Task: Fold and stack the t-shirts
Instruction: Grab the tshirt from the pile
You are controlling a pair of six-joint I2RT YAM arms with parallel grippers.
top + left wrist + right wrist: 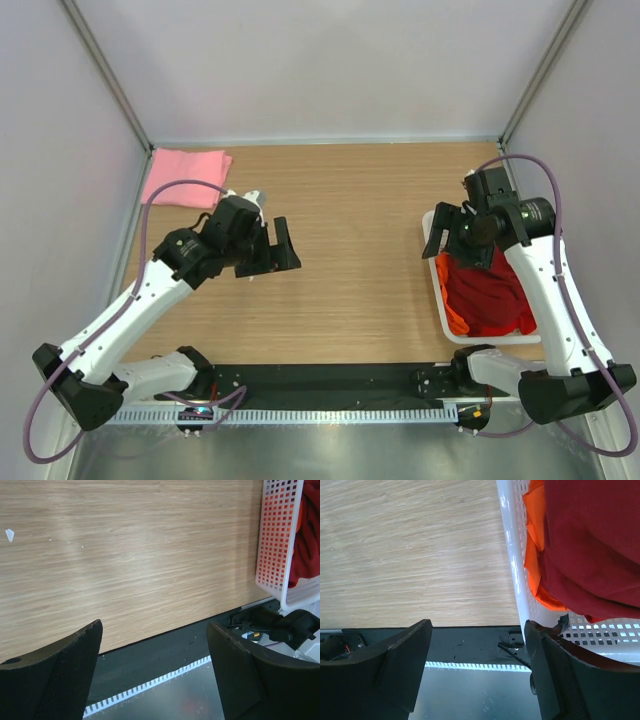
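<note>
top: folded pink t-shirt (185, 178) lies at the table (350, 300) far-left corner, likely the stack spot; left end effector (272, 247) wide, empty | left wrist: jaws spread over bare wood, white basket (277, 540) ahead | right wrist: right end effector (475, 670) wide, empty, hovering beside the basket rim; dark red t-shirt (595, 540) heaped over orange t-shirt (535, 540), probably the next pick

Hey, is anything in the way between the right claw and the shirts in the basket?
Nothing visible. The open right claw hangs above the basket rim, and the dark red shirt lies uncovered on top, with the orange shirt under it.
</note>
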